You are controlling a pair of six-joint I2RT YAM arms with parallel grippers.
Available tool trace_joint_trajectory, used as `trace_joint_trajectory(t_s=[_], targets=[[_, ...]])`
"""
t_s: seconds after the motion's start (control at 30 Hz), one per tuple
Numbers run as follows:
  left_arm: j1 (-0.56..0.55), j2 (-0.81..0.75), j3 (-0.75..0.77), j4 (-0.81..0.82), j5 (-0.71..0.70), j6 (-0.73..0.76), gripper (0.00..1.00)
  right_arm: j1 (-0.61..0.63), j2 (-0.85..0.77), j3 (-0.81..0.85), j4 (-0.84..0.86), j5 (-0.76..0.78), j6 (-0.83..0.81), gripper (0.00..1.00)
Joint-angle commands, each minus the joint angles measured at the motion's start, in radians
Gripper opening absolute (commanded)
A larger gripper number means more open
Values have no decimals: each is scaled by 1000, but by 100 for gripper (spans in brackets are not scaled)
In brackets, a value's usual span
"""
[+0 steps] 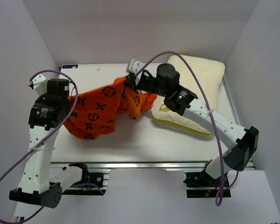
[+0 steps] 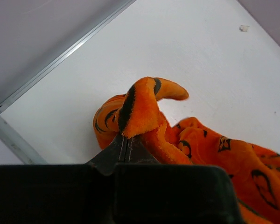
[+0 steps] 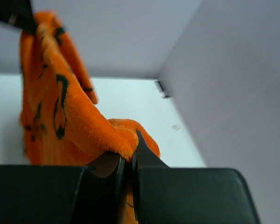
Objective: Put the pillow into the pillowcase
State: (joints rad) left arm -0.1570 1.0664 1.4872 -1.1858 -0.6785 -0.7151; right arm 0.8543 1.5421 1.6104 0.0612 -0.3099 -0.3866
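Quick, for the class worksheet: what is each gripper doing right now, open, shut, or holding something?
Left gripper: shut on a fold of the orange pillowcase.
Right gripper: shut on another part of the orange pillowcase.

Lit bright and even from overhead, with soft, faint shadows beneath the orange pillowcase (image 1: 95, 114) on the white table (image 1: 130, 144). Mostly sharp from the top camera. Blurred and near-black along the lower edge of both wrist views, slightly soft on the close fabric, tinged lilac toward the walls (image 1: 130, 28).
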Motion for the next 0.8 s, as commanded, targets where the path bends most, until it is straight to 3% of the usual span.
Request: trace_joint_trajectory(t_s=[0.0,0.07,0.17,0.2,0.3,0.53,0.63,0.67,0.7,0.77], targets=[[5,-55,-7,-92,-69,-35,0,66,-46,-139,3,-38,-43,0],[5,-63,17,-136,-75,-43,2,115,-45,-226,0,-29,-55,0],[5,-60,57,-188,-82,-49,32,137,-5,-244,0,-14,-25,0],[5,-59,94,-201,-85,-49,49,137,27,-219,-4,1,-15,0],[5,-49,183,-227,-61,-38,65,137,108,-124,-43,26,17,0],[5,-37,364,-224,65,-1,64,176,268,87,-187,-66,173,0],[5,-33,395,-216,97,28,64,202,305,91,-219,-129,245,0],[5,-33,398,-210,105,35,64,207,308,83,-221,-155,274,3],[5,-36,400,-198,115,46,64,210,309,77,-224,-162,288,20],[5,-51,392,-147,164,78,63,207,308,62,-233,-170,304,40]])
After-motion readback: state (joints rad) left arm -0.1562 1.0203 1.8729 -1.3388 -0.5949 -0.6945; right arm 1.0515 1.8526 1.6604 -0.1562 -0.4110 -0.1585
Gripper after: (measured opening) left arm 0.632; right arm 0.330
